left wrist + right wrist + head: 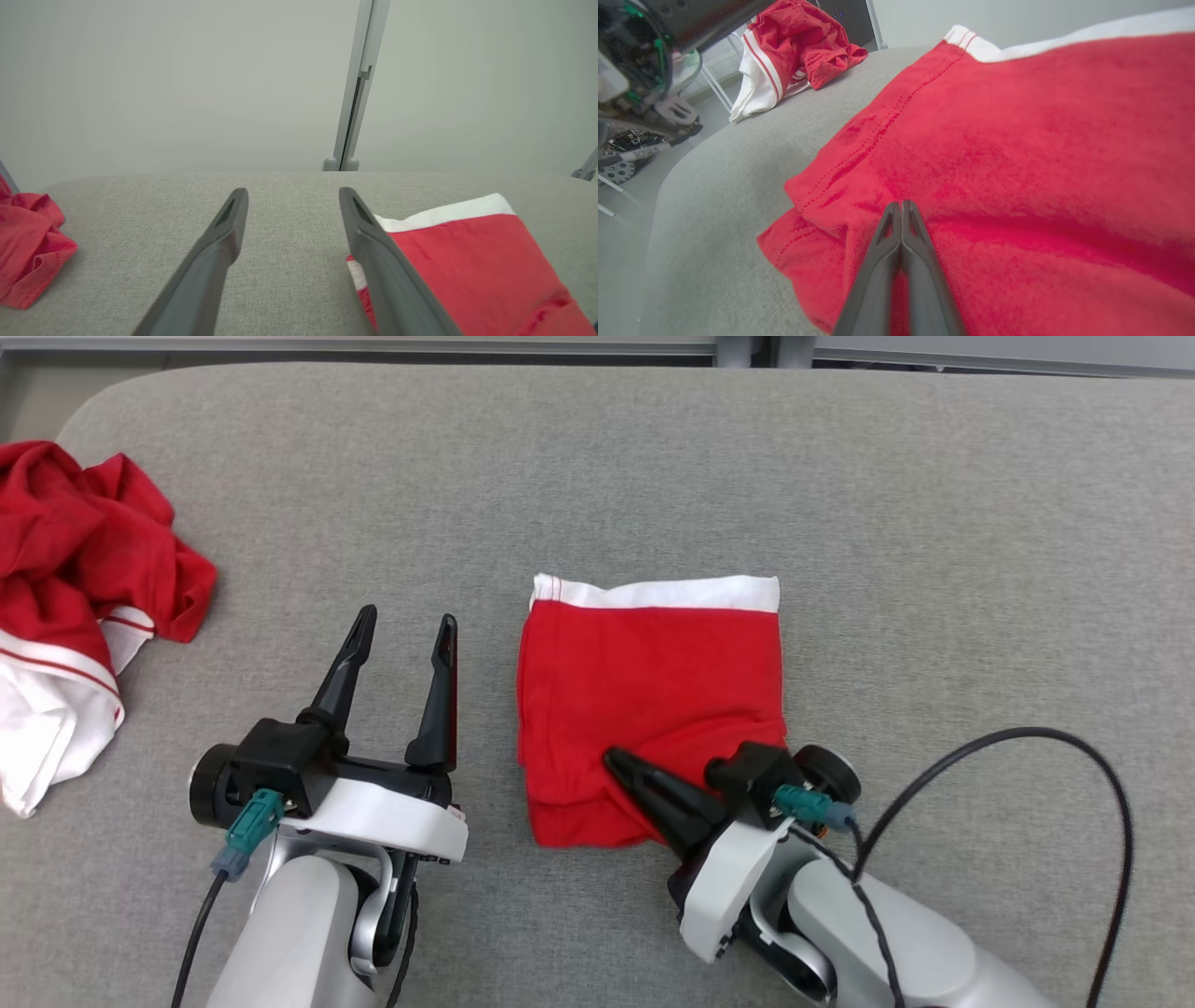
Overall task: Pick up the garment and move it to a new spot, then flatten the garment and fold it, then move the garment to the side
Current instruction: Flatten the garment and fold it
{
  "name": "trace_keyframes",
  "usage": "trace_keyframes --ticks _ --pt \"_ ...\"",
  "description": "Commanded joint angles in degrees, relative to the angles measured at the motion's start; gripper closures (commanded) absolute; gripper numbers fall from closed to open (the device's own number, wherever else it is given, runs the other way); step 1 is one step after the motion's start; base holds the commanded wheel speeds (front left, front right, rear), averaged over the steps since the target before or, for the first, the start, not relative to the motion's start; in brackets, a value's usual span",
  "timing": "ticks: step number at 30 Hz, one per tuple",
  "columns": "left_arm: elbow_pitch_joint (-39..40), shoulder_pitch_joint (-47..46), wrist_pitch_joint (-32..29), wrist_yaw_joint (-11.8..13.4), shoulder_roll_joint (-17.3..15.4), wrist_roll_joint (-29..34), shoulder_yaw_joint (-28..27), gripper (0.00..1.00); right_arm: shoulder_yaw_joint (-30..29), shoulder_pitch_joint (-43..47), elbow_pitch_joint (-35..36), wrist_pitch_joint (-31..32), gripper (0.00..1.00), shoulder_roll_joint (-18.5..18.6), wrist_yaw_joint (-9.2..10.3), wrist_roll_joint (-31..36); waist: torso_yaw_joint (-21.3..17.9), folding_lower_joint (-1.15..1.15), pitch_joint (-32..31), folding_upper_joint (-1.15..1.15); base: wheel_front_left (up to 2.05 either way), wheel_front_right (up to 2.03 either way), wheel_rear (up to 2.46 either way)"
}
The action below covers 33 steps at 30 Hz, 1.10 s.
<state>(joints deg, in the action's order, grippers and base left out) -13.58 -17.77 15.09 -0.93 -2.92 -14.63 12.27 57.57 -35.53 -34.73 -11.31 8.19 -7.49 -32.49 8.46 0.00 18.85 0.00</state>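
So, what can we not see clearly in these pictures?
- Pile: cut off by the left edge, head view.
- Garment: near right corner hidden under the right gripper, head view; whether it pinches cloth is unclear.
- Garment's near edge: hidden behind a left gripper finger, left wrist view.

Garments, two: folded garment (pixel 653 691), crumpled garment (pixel 79 551). One grey table (pixel 887 476).

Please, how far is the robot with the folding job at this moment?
Done, it seems: the garment lies folded into a compact rectangle on the table. In hand: the right pincer, shut, has its tips on the garment's near part; the left pincer is open beside it, holding nothing. Left: drawing both arms back from the garment; it lies mid-table.
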Motion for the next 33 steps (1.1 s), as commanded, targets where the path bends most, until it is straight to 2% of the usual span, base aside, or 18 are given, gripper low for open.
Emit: trace_keyframes --ticks 1,2,3,4,5,8,11,15,19,25,33 --pt "0.0 0.6 0.1 0.1 -0.2 0.3 -0.3 0.0 -0.9 0.0 0.3 -1.0 1.0 0.2 0.0 -0.3 -0.6 0.0 -0.4 0.0 0.0 0.0 0.0" --pt "-0.1 0.7 0.1 0.1 -0.3 0.4 -0.4 0.0 -2.1 0.4 0.9 -1.6 0.89 0.0 0.0 -0.8 -1.0 0.0 -0.6 0.0 0.0 0.0 0.0" --pt "-0.1 0.7 0.1 0.0 -0.4 0.5 -0.5 0.0 -3.3 0.7 1.6 -2.1 0.59 0.1 0.0 -1.1 -1.3 0.0 -0.8 0.0 0.0 0.0 0.0" --pt "-0.2 0.8 0.1 0.0 -0.5 0.6 -0.7 0.0 -4.8 1.3 2.3 -2.5 0.08 0.0 0.0 -1.5 -1.6 0.0 -1.0 0.0 0.0 0.0 0.0" --pt "-0.2 0.8 0.1 0.1 -0.7 0.7 -0.8 0.0 -6.7 1.8 3.2 -3.0 0.0 0.2 0.0 -1.9 -2.0 0.0 -1.2 0.0 0.0 0.0 0.0" --pt "0.1 1.1 0.1 0.2 -1.0 1.0 -1.2 0.0 -14.1 3.8 5.4 -3.6 0.0 0.9 0.01 -2.3 -3.2 0.0 -2.0 0.0 0.0 0.0 0.0" --pt "0.5 1.7 0.1 0.4 -1.4 1.1 -1.6 0.0 -23.1 6.0 7.1 -3.9 0.0 1.7 0.0 0.0 -4.4 0.0 -2.6 0.0 0.0 0.0 0.0" --pt "1.1 2.4 0.1 0.6 -2.1 1.3 -2.2 0.0 -34.9 10.2 10.6 -3.9 0.0 2.3 -0.01 4.7 -5.8 0.0 -3.4 0.0 0.0 0.0 0.0" --pt "1.6 3.9 0.1 1.3 -2.6 1.5 -2.7 0.0 -43.4 14.6 13.7 -3.9 0.0 2.8 0.0 9.3 -6.9 0.0 -4.8 0.0 0.0 0.0 0.0" --pt "2.3 6.5 0.1 2.2 -3.2 1.6 -3.3 0.0 -51.2 21.0 19.1 -1.0 0.0 2.7 0.0 14.2 -7.9 0.0 -7.0 0.0 0.0 0.0 0.0" --pt "3.3 10.5 -0.2 2.7 -4.6 1.2 -3.6 0.0 -54.1 28.6 27.4 4.0 0.0 2.1 0.0 17.8 -8.7 0.0 -9.9 0.0 0.0 0.0 0.0"
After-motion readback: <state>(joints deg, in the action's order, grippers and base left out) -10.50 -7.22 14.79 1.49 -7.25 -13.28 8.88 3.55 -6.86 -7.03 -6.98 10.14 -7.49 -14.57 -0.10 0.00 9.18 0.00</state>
